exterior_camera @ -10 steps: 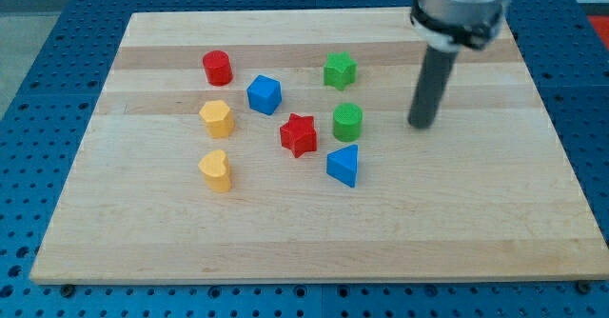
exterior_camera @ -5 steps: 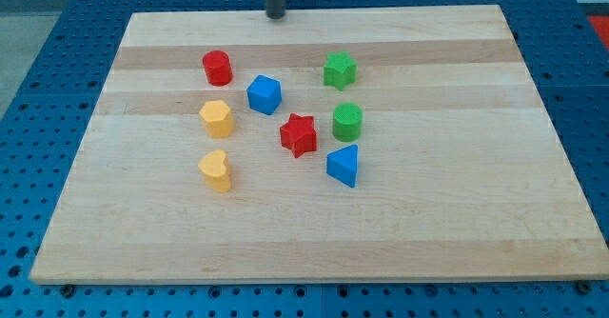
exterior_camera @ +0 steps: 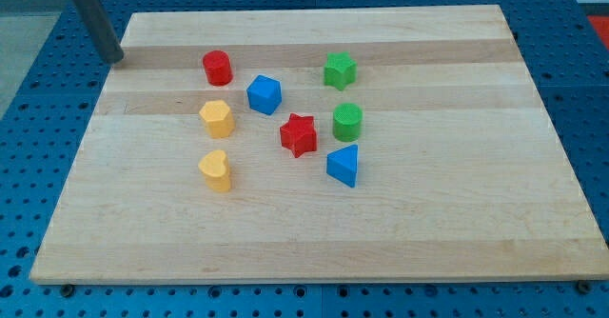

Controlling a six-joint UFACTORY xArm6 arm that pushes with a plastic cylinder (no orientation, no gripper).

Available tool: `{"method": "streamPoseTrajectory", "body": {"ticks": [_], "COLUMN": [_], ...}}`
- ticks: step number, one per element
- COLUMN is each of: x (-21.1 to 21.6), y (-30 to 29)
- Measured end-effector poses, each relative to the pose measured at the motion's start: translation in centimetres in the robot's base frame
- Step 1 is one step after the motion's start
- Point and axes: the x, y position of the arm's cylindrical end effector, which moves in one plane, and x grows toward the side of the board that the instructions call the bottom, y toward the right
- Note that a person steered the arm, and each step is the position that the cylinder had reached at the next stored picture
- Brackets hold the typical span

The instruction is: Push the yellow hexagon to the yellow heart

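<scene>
The yellow hexagon (exterior_camera: 217, 118) sits on the wooden board (exterior_camera: 457, 204), left of centre. The yellow heart (exterior_camera: 216, 170) lies just below it in the view, a small gap apart. My tip (exterior_camera: 115, 59) is at the board's upper left edge, well to the left of and above the yellow hexagon, and left of the red cylinder (exterior_camera: 218, 68). It touches no block.
A blue cube (exterior_camera: 265, 94) is right of the hexagon. A red star (exterior_camera: 299, 134), a blue triangle (exterior_camera: 343, 165), a green cylinder (exterior_camera: 347, 122) and a green star (exterior_camera: 340, 70) stand toward the centre right.
My tip swept from the right side of the board, past the top edge, to the upper left edge. No block has moved.
</scene>
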Motion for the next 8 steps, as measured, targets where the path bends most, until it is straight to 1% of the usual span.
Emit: {"method": "streamPoseTrajectory", "body": {"ticks": [1,2,3,4,6,7,8], "x": [-0.1,-0.1,0.1,5.1,6.5,6.5,8.2], "y": [0.7,8.1,9.7,11.0,15.8,16.0,16.0]}}
